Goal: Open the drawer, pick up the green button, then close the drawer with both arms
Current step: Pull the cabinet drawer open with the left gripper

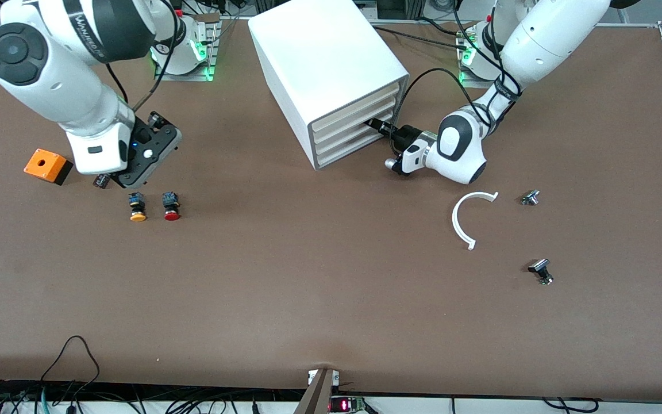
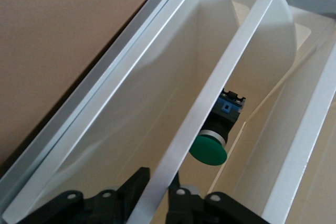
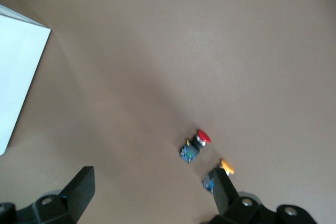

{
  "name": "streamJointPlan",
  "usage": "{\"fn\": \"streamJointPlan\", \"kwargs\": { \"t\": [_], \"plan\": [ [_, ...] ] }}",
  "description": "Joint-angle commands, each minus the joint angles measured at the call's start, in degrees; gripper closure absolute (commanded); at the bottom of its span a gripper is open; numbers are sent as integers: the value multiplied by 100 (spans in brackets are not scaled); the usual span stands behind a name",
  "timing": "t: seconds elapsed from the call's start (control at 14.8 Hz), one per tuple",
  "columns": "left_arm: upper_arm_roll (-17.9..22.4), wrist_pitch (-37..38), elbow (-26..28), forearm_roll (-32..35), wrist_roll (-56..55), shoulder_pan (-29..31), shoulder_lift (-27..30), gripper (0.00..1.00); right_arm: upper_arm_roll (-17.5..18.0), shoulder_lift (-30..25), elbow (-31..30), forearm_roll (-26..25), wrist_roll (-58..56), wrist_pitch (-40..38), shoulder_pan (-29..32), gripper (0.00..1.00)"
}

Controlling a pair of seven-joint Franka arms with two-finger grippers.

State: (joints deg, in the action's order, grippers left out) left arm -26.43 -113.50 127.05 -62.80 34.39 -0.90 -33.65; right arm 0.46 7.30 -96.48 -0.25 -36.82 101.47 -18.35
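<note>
The button [image 2: 218,129] shows only in the left wrist view: its green cap and black-and-blue body lie inside a white drawer [image 2: 173,129], partly hidden by that drawer's flat front edge, which crosses in front of it. Which of the four drawers this is cannot be told from that close view, and in the front view the button is hidden altogether. There the drawers look nearly flush in the cabinet [image 1: 322,63], and how far any one is pulled out is hard to make out.

The left gripper [image 1: 378,125] is at the cabinet's drawer fronts, its tip buried against them in the front view. In the left wrist view its fingers [image 2: 137,183] sit one on each side of the drawer's front edge, clamped onto it or close to it; actual contact is not clear.

The right gripper [image 3: 152,190] hangs spread and empty over the table [image 1: 308,287] toward the right arm's end, above the yellow-capped button [image 1: 137,207] and red-capped button [image 1: 171,206], which lie side by side. An orange box [image 1: 48,165] sits beside them. Toward the left arm's end lie a white curved strip [image 1: 464,221] and two small metal parts [image 1: 530,198], too small to identify.
</note>
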Motion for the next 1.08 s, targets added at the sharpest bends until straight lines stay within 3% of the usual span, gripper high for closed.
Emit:
{"fn": "streamJointPlan", "kwargs": {
  "t": [0.0,0.13,0.54,0.67,0.74,0.81,1.01],
  "plan": [
    [137,-180,31,-30,41,-7,33,100,-29,237,138,-72,-210,232,-143,0],
    [313,-584,-4,-22,85,37,51,100,-29,263,138,-63,-220,364,-213,0],
    [1148,-1043,-918,181,41,37,16,100,-11,746,419,7,-729,601,-309,0],
    [1298,-1043,-1076,189,33,37,-37,98,242,1018,778,16,-730,611,-406,0],
    [1298,-1043,-1077,146,33,46,-28,68,426,1133,928,8,-677,611,-450,0],
    [1290,-1034,-1068,119,85,72,7,1,559,1247,1077,-10,-642,619,-572,0],
    [1290,-1130,-1085,119,33,81,191,0,578,1625,1543,77,-433,707,-916,0]
  ]
}}
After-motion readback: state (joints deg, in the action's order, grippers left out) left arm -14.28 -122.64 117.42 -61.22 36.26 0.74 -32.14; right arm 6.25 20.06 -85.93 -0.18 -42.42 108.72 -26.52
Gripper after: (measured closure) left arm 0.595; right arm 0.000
